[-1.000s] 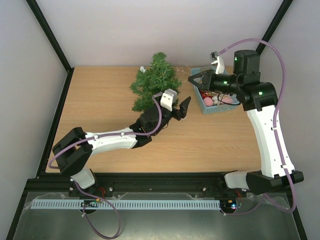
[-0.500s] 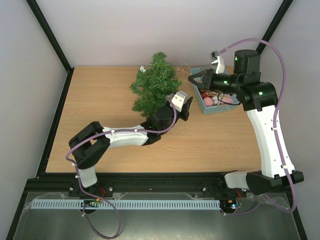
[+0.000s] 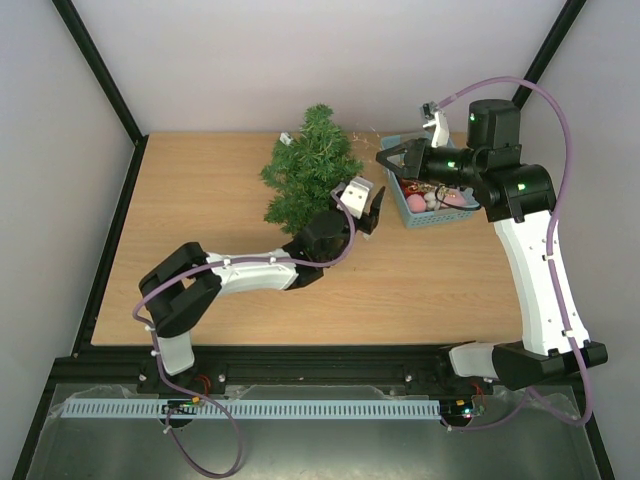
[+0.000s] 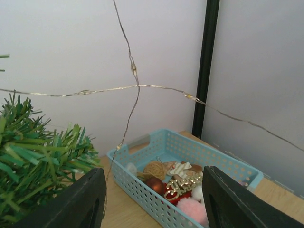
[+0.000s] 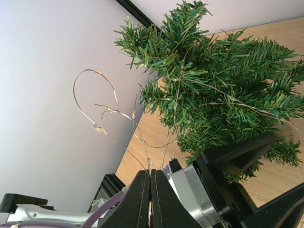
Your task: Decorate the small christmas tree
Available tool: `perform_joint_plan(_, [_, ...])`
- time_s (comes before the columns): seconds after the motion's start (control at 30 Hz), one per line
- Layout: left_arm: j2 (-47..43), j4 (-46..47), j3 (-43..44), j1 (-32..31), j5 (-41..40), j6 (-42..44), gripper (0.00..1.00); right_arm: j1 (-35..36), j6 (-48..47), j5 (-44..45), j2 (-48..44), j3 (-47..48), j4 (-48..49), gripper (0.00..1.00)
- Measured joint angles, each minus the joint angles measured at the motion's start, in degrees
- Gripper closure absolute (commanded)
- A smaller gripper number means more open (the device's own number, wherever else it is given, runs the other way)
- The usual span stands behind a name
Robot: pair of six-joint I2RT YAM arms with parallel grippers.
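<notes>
The left arm reached across the wooden bench (image 3: pixel 200 220) toward its far middle, where the small christmas tree (image 3: pixel 310 170) stood just short of the back wall. The tree appeared upright, its long axis rising from the bench to a tip that, in the overhead view, pointed at the far wall. Its base was hidden by its branches and the arm.

Just right of the tree's lower branches hung the left pincer (image 3: pixel 372 212). In its own wrist view the pincer (image 4: pixel 154 190) gaped wide and held nothing, with green needles (image 4: pixel 38 156) beside its left finger.

A thin light wire (image 4: pixel 137 85) crossed the air between tree and basket, and strands of it lay draped over the branches (image 5: pixel 213 90). The right pincer (image 5: pixel 150 180) was pinched tight on that wire (image 5: pixel 95 126); overhead, it (image 3: pixel 385 157) hovered between the tree and the light-blue basket (image 3: pixel 420 218).

The basket (image 4: pixel 223 159) sat on the bench near the right rear corner, holding a dark red bauble (image 4: pixel 154 185), a pink pompom (image 4: pixel 192 209) and a ball of twine (image 4: pixel 154 168).
</notes>
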Motion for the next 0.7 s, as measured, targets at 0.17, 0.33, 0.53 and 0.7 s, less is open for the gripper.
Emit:
perform_joint_plan(0.17, [3.39, 1.57, 3.43, 0.13, -1.44, 3.74, 0.43, 0.0, -0.15, -0.11, 0.0, 0.0, 0.0, 0.99])
perform_joint_plan(0.33, [6.62, 1.62, 6.71, 0.9, -1.9, 5.97, 0.43, 0.0, -0.39, -0.35, 0.0, 0.02, 0.0, 0.99])
perform_joint_plan(0.53, [7.3, 2.29, 7.15, 2.34, -2.58, 6.84, 0.45, 0.0, -1.18, -0.46, 0.0, 0.02, -0.07, 0.99])
perform_joint_plan(0.7, [7.3, 2.97, 7.17, 2.47, -2.8, 7.17, 0.46, 0.0, -1.64, -0.46, 0.13, 0.02, -0.07, 0.99])
